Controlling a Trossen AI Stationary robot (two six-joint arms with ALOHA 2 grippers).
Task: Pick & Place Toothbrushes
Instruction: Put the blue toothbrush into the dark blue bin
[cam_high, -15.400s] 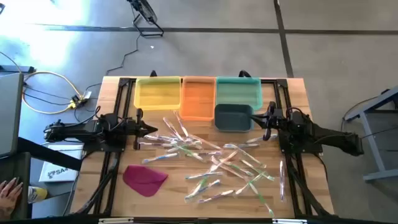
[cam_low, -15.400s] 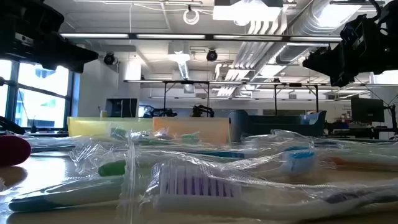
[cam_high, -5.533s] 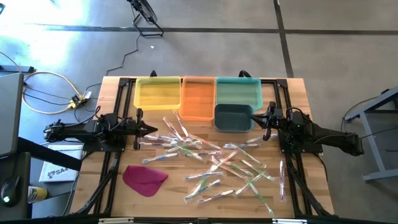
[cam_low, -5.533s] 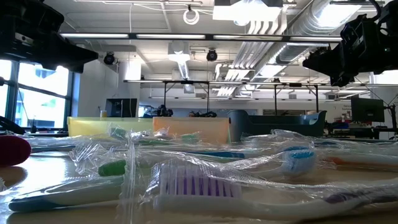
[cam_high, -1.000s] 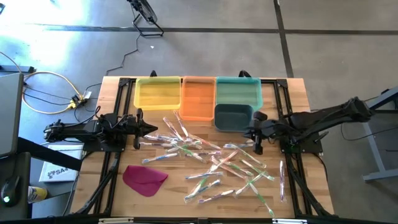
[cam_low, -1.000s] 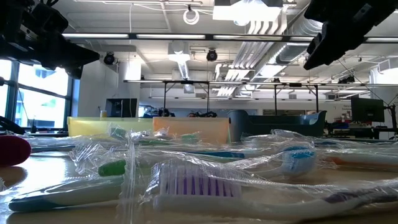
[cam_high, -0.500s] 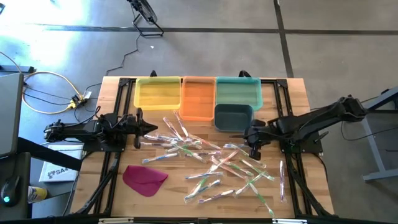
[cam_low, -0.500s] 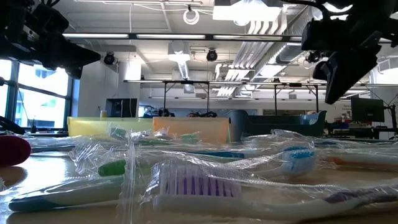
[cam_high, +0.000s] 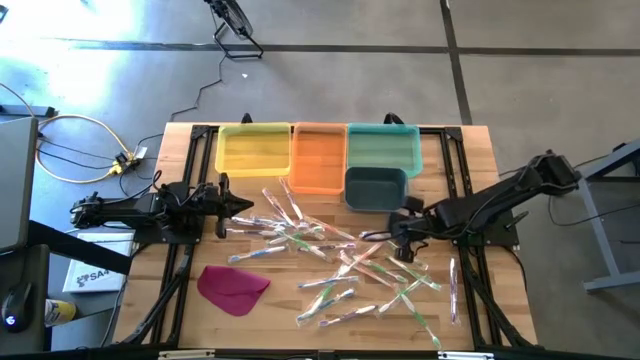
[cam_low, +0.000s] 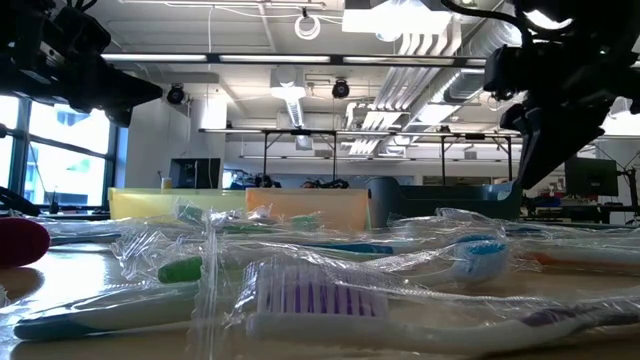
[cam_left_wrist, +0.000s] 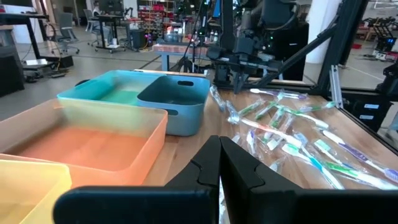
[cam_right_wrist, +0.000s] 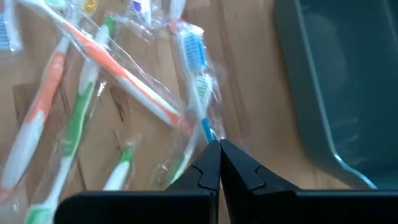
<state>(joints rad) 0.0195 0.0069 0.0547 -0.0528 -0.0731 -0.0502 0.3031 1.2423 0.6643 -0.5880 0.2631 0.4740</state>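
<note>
Many wrapped toothbrushes (cam_high: 340, 255) lie scattered flat on the wooden table's middle and near right; they also show in the low view (cam_low: 320, 290) and in the left wrist view (cam_left_wrist: 292, 134). My right gripper (cam_high: 394, 240) is shut and tipped downward, just above the pile's far right part. In the right wrist view its tips (cam_right_wrist: 219, 144) stand over a blue-bristled toothbrush (cam_right_wrist: 194, 68). In the low view the right gripper (cam_low: 528, 175) hangs clear of the table. My left gripper (cam_high: 246, 207) is shut and empty, level, at the pile's left end (cam_left_wrist: 219, 143).
Three bins stand in a row at the far edge: yellow (cam_high: 253, 150), orange (cam_high: 318, 158) and teal (cam_high: 383, 147); a smaller dark grey-blue one (cam_high: 375, 188) stands in front of the teal one, just beyond my right gripper. A flat magenta piece (cam_high: 232, 287) lies near left.
My right gripper has gone toward the table's left and near edge and down, from beside the dark bin to over the toothbrush pile, tipping its fingers downward. It has stayed shut. The toothbrushes have not moved.
</note>
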